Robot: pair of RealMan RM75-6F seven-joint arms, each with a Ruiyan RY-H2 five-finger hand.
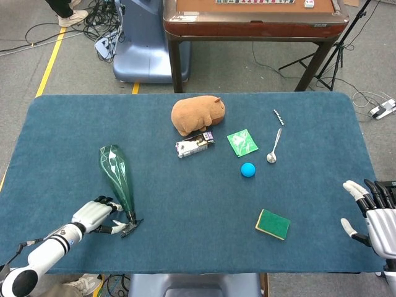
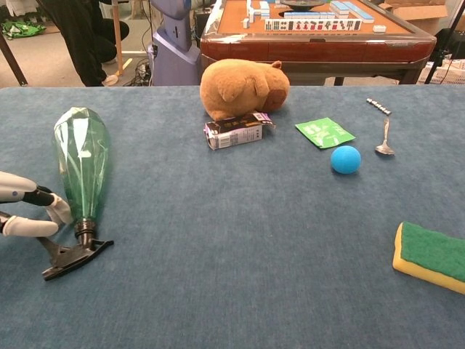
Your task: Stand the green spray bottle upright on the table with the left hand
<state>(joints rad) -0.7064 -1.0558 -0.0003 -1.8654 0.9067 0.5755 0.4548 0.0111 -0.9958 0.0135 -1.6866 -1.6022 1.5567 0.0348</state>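
The green spray bottle (image 1: 116, 176) lies on its side on the blue table (image 1: 185, 198), black trigger head (image 1: 131, 228) toward the front edge. My left hand (image 1: 96, 213) is just left of the bottle's neck, fingertips (image 2: 59, 211) touching it near the trigger head (image 2: 73, 256); the fingers are apart and do not wrap around the bottle (image 2: 82, 163). My right hand (image 1: 374, 213) hovers with spread fingers at the table's right front corner, holding nothing.
A brown plush animal (image 1: 197, 114), a small carton (image 1: 194, 145), a green sachet (image 1: 242, 142), a spoon (image 1: 273, 147), a blue ball (image 1: 248, 169) and a green-and-yellow sponge (image 1: 273, 224) lie to the right of the bottle. Another table (image 1: 253, 18) stands behind.
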